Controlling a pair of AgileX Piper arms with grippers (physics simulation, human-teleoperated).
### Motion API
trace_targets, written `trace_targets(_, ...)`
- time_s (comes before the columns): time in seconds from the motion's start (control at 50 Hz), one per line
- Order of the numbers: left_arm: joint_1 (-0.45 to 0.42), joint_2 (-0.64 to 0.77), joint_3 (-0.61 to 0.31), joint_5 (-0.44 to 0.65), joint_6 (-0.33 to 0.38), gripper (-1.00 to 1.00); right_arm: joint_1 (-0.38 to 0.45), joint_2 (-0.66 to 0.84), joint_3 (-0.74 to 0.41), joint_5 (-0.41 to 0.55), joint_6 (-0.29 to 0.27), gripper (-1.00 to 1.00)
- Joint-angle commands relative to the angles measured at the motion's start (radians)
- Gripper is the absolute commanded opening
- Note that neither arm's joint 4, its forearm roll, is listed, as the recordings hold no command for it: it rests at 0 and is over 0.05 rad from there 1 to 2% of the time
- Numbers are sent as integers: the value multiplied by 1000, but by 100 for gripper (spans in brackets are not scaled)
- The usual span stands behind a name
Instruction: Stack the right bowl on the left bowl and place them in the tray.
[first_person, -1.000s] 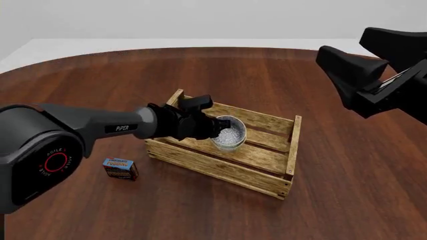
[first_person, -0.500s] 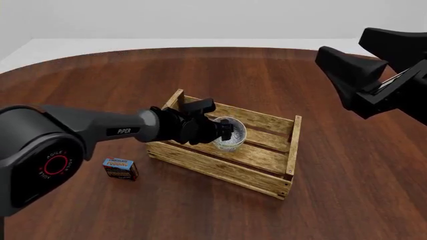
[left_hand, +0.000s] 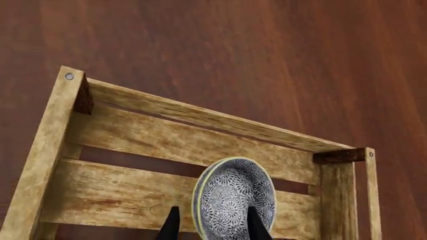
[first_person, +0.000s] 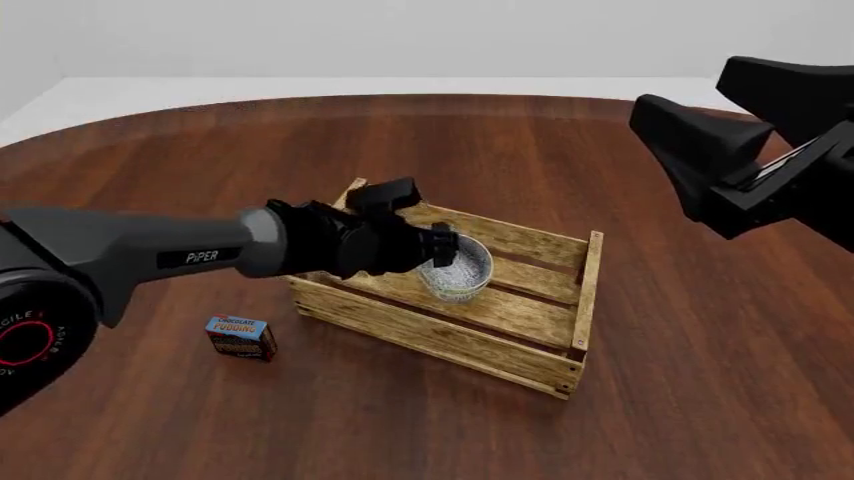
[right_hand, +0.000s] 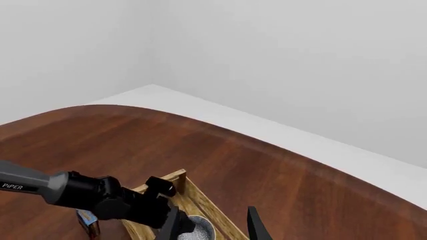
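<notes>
Bowls (first_person: 459, 268) sit nested inside the tray (first_person: 527, 318), tilted, with the left tool (first_person: 438, 252) drawing away from their rim, narrow fingers (left_hand: 171, 227) open, presumably after lowering them onto the slats. The right tool (right_hand: 213, 225) hangs wide and empty, well apart above the counter (first_person: 694, 340).

Tray (first_person: 514, 318) walls ring stacked bowls (first_person: 461, 270), left claw (first_person: 443, 252) beside them, open from above

small pudding box (first_person: 242, 337) on wooden table (first_person: 694, 380)
</notes>
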Motion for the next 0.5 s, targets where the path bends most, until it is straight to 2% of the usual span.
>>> trace_targets(0.02,13,-138,83,-25,-5,100,2,5,1,-3,-2,100)
trace_targets(0.18,26,-218,135,-41,0,100,1,3,0,-1,0,100)
trace_targets(0.5,110,-407,261,-97,3,100,4,-5,-1,3,2,100)
